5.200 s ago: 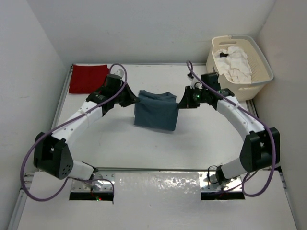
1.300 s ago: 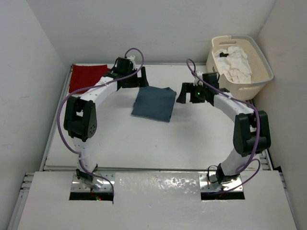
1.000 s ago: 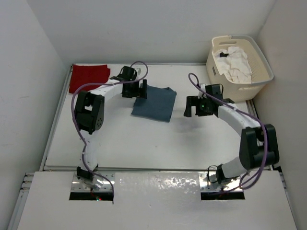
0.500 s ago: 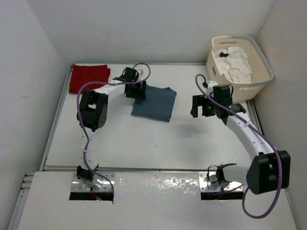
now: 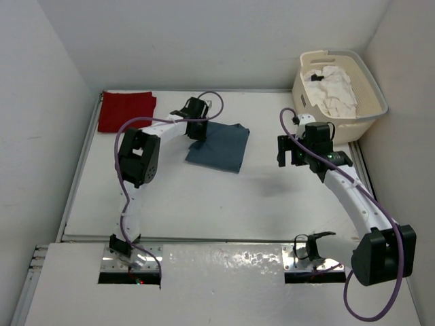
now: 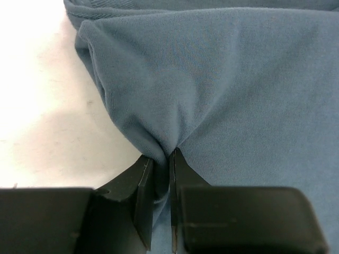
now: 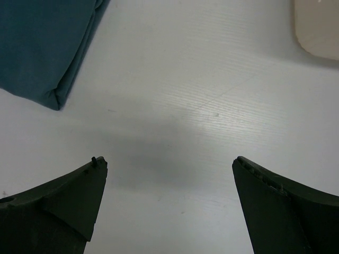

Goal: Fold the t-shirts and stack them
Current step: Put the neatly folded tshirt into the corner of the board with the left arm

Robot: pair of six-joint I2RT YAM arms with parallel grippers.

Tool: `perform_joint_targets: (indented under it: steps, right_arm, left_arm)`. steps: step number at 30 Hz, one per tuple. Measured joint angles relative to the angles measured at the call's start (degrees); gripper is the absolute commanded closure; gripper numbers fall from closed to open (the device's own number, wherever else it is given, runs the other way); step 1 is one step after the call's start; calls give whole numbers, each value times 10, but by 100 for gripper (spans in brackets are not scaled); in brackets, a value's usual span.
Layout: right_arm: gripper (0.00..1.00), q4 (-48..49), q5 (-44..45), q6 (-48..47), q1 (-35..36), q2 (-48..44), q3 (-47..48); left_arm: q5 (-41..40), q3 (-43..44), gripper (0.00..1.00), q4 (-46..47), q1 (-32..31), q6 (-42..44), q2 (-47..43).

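The folded blue-grey t-shirt lies flat on the table a little above the middle of the top view. It is a near-square packet turned slightly off the table's edges, its somewhat longer side running from the left of the frame to the right. The left gripper sits at the packet's upper left edge. In the left wrist view that gripper is pressed together on a small tuck of the blue cloth, which fans out in creases from the pinch. That held edge is the one facing the red t-shirt, which lies folded in the upper left of the frame, apart from the blue one with bare table between them. If the stack is to form on the red shirt, the move would be a lift or drag toward the upper left, with the pinch leading and the rest of the packet trailing. The left arm is plainly the nearer one for it. The right gripper hangs over bare table well off to the right of the blue shirt. Its fingers are spread wide and hold nothing in the right wrist view, where only a corner of the blue shirt shows at upper left. The white t-shirt is heaped unfolded in the laundry basket at upper right.
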Motion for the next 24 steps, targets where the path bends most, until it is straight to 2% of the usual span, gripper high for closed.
perform_joint_targets:
  steps: [11, 15, 24]
  right_arm:
    - [1, 4, 39, -5, 0, -20, -11]
    - [1, 4, 48, -7, 0, -20, -12]
    - [1, 4, 62, -14, 0, -22, -12]
  left_arm:
    - [-169, -3, 100, -21, 11, 122, -57]
    - [-175, 0, 100, -21, 42, 160, -87]
    - [-168, 58, 100, -30, 146, 239, -89]
